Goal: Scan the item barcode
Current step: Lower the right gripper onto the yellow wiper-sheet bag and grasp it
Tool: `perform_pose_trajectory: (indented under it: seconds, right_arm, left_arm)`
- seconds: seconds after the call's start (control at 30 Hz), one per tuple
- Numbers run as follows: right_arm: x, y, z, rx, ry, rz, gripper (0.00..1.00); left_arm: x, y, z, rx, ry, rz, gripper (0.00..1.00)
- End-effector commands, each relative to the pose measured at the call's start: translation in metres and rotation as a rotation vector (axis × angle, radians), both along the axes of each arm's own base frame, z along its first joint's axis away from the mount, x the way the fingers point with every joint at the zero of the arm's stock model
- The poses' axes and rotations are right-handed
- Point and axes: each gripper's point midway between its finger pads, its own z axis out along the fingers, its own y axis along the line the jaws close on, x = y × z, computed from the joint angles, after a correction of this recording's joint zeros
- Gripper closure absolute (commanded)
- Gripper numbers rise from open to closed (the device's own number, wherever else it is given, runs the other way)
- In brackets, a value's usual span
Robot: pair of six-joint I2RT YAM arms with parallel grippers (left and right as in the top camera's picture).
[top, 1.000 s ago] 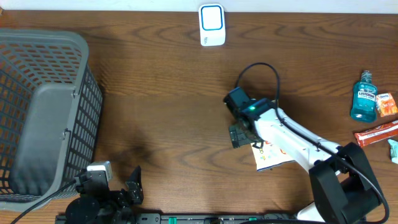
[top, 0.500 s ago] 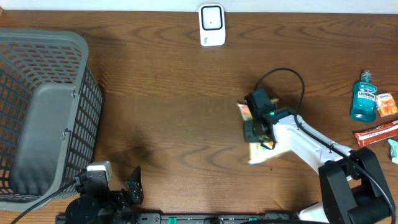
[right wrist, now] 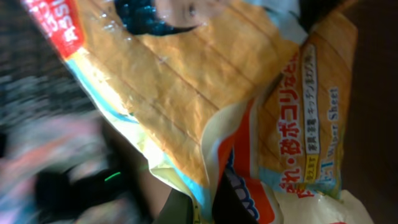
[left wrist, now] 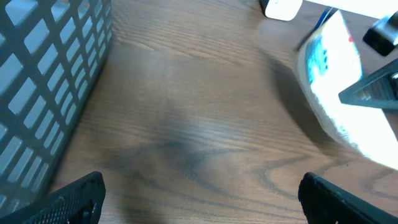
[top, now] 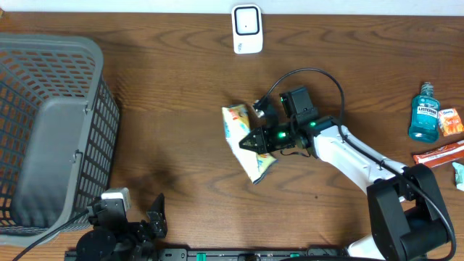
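Right pincer (top: 255, 141) and packet (top: 243, 134), seen from above. A second ago the arm was bent over the packet where it lay lower on the surface (top: 181, 94), to the right of centre. Now the pincer has clamped onto the packet's right edge and swung it leftward to mid-surface, where it appears to hang clear of the wood. The packet sits below the white scanner (top: 246, 29) at the far edge, and well apart from it. Judged from this, the pickup is done and presenting the code to the scanner is still to come.

Left pincer (left wrist: 202, 196): spread wide and empty, parked at the near edge beside the grey basket (top: 51, 130).

Hard to read: no barcode shows in any view. The right wrist view is filled by the packet's orange and white print (right wrist: 186, 93), with the fingers barely distinguishable at the bottom. The left wrist view is mostly sharp, but the packet (left wrist: 333, 93) appears there only as a pale shape.
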Motion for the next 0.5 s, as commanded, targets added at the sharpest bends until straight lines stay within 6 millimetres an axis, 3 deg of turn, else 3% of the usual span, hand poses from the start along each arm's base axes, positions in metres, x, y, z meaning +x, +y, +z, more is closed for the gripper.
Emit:
perform_pose_trajectory:
  seconds: [0.0, 0.07, 0.3, 0.47]
  right_arm:
    - [-0.042, 0.014, 0.088, 0.507, -0.016, 0.342, 0.99]
    - [-0.045, 0.011, 0.100, 0.573, -0.018, 0.381, 0.99]
    - [-0.048, 0.013, 0.101, 0.564, 0.030, 0.377, 0.99]
    - [-0.045, 0.013, 0.101, 0.590, -0.134, 0.416, 0.99]
  left_arm:
    - [0.000, 0.000, 0.001, 0.014, -0.005, -0.011, 0.01]
    - [0.000, 0.000, 0.001, 0.014, -0.005, -0.011, 0.01]
    - [0.000, 0.000, 0.001, 0.014, -0.005, -0.011, 0.01]
    - [0.000, 0.000, 0.001, 0.014, -0.005, -0.011, 0.01]
